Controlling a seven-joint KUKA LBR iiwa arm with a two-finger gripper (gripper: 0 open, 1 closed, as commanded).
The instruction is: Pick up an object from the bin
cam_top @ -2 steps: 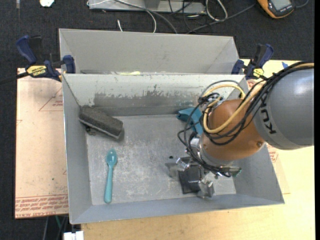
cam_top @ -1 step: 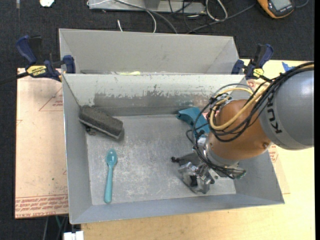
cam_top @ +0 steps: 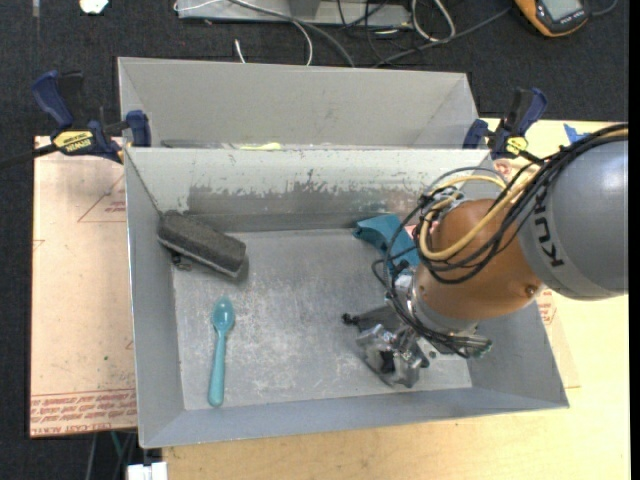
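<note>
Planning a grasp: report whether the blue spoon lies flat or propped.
Flat: spoon lies full-length on the bin floor, touching no wall.

Blue item (cam_top: 378,231) at the bin's (cam_top: 150,268) rear wall: the arm's orange cover (cam_top: 470,268) is overlapping its right part, leaving its kind untellable. Grey arm (cam_top: 590,218): the view's right edge is cutting it off, and it is covering the bin's right wall. Pale yellow item (cam_top: 255,146) behind the divider (cam_top: 300,152): all but a sliver is lying hidden; the gripper (cam_top: 398,356) is reading as a grey tangle too small to resolve.
</note>
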